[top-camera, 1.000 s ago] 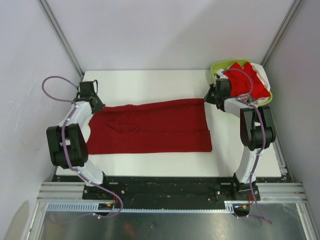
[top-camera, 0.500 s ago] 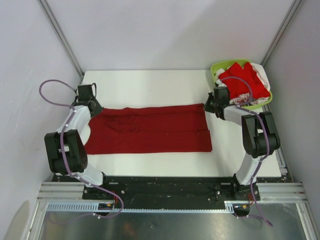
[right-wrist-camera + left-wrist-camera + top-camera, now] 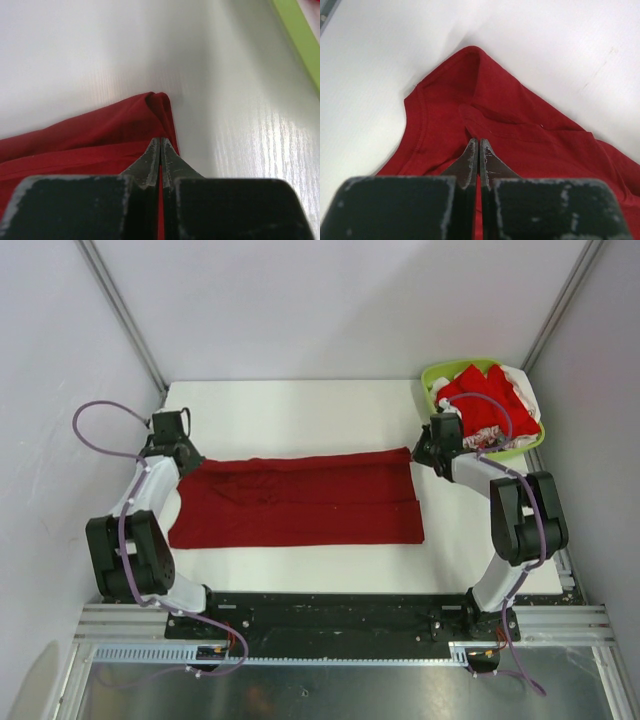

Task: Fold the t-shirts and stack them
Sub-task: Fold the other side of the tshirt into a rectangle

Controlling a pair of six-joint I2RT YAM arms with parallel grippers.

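A plain dark crimson t-shirt (image 3: 300, 505) lies spread lengthwise across the white table (image 3: 300, 410). My left gripper (image 3: 184, 456) is at its far left corner. In the left wrist view the left gripper (image 3: 479, 143) is shut, with the crimson shirt (image 3: 530, 135) pinched between the tips. My right gripper (image 3: 418, 451) is at the far right corner. In the right wrist view the right gripper (image 3: 160, 141) is shut on a raised fold of the same shirt (image 3: 75, 145). Brighter red shirts (image 3: 487, 400) and white fabric (image 3: 521, 376) lie heaped in the basket.
The lime-green basket (image 3: 432, 374) stands at the far right corner, just behind my right arm; its rim shows in the right wrist view (image 3: 300, 35). White enclosure walls close in on both sides. Bare table lies beyond the shirt's far edge.
Both grippers have drawn the shirt's far edge a little toward the near side, so the cloth looks slightly narrower. The left elbow has swung left and the right elbow right.
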